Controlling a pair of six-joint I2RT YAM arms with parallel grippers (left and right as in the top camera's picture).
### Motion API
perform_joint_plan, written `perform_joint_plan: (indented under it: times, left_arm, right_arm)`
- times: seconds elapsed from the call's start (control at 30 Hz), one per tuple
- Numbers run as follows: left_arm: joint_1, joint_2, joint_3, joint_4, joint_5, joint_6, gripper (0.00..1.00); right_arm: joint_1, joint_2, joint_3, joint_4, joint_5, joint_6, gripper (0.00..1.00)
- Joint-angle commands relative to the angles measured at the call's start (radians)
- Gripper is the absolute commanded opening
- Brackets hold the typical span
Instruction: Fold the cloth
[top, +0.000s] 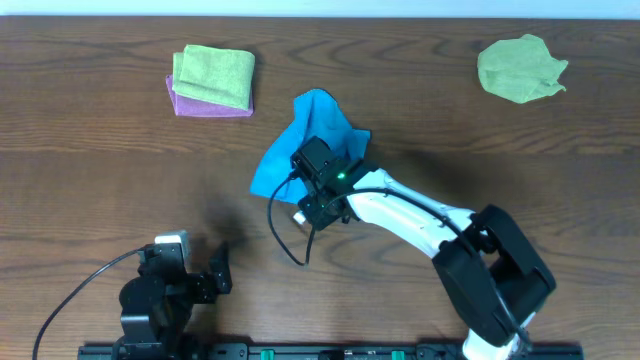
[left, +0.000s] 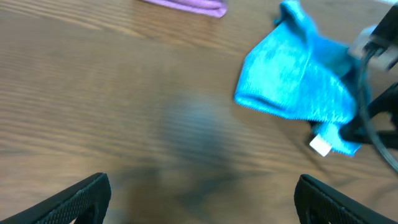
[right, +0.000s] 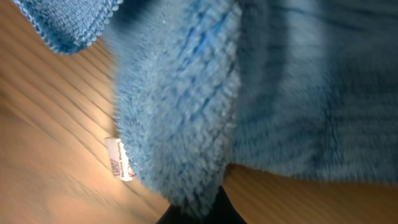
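Note:
The blue cloth (top: 300, 135) lies crumpled in the middle of the table. It also shows in the left wrist view (left: 298, 78) and fills the right wrist view (right: 249, 87), with a white tag (right: 118, 158) at one edge. My right gripper (top: 312, 195) is over the cloth's near edge and shut on a fold of it, lifted a little off the wood. My left gripper (left: 199, 199) is open and empty above bare table at the front left, well short of the cloth.
A folded green cloth (top: 215, 72) lies on a folded purple cloth (top: 205, 103) at the back left. A crumpled green cloth (top: 520, 68) lies at the back right. A black cable (top: 285, 235) loops from the right arm.

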Motion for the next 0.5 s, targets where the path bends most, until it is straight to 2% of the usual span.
perform_joint_plan:
  times: [0.0,0.13,0.27,0.33,0.47]
  left_arm:
    - [-0.003,0.019,0.060,0.003,0.055,-0.053,0.96]
    - [-0.003,0.109,0.149,0.003,0.054,-0.061,0.95]
    - [-0.003,0.273,0.240,-0.002,0.082,-0.125,0.96]
    - [-0.003,0.373,0.286,-0.002,0.135,-0.165,0.96]
    - [-0.003,0.583,0.376,0.008,0.338,-0.184,0.95]
  right_arm:
    - [0.008,-0.082,0.051,-0.055,0.139,0.012,0.01]
    - [0.007,-0.151,0.058,-0.121,0.231,0.012,0.01]
    - [0.005,-0.207,0.058,-0.184,0.302,0.011,0.01]
    - [0.005,-0.220,0.058,-0.214,0.317,0.008,0.01]
    - [0.003,-0.224,0.058,-0.274,0.338,0.008,0.01]
